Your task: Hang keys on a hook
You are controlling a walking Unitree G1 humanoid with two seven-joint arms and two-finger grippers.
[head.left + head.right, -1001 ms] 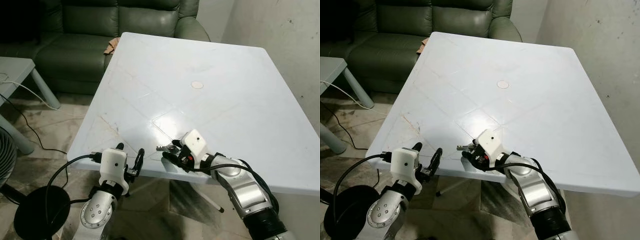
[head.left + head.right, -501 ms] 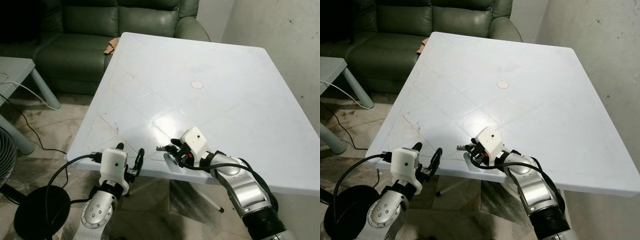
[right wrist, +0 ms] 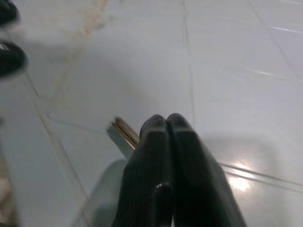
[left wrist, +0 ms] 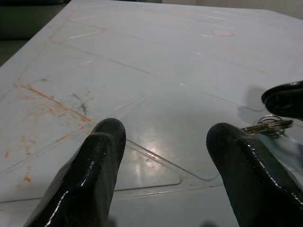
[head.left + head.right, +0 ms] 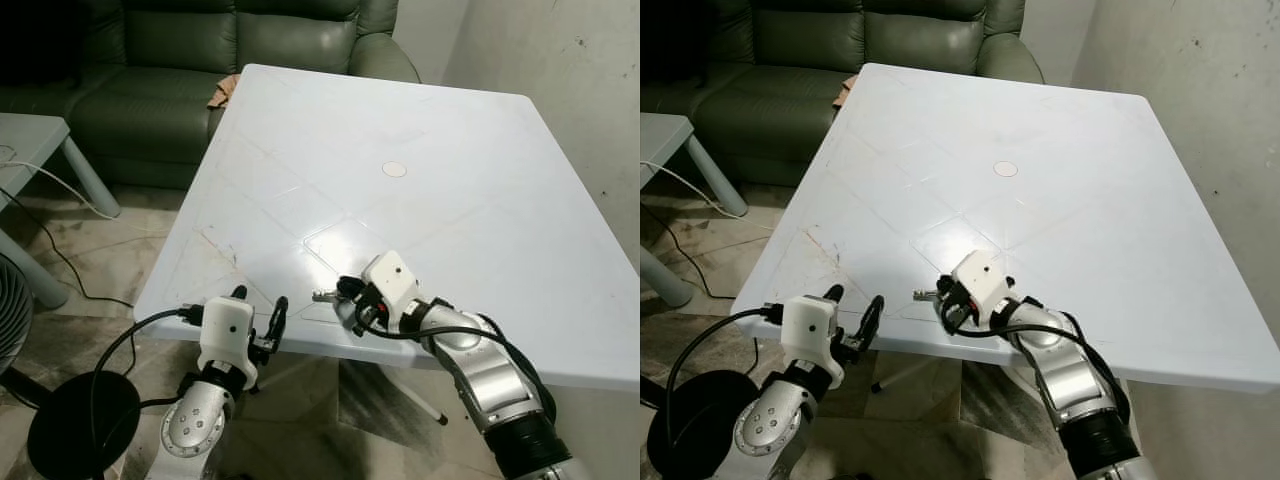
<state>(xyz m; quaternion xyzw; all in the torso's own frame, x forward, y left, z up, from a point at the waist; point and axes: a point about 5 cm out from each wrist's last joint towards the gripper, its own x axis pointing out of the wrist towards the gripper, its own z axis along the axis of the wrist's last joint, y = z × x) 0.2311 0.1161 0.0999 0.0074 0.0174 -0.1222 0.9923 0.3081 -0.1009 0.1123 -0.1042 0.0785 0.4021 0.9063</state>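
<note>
Since before we see our right end effector slightly lifted, clenched above one bunch of keys on the white surface near its front edge, left end effector released, wrist view revealing the ring.

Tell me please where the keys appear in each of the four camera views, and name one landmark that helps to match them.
Left eye view: keys near the table's front edge, at the right claw.
Right eye view: keys, same spot, left of the white wrist housing.
Left wrist view: keys beyond the left claw, by a black fingertip.
Right wrist view: keys poke out past the shut fingers.
Shared landmark: white table.
</note>
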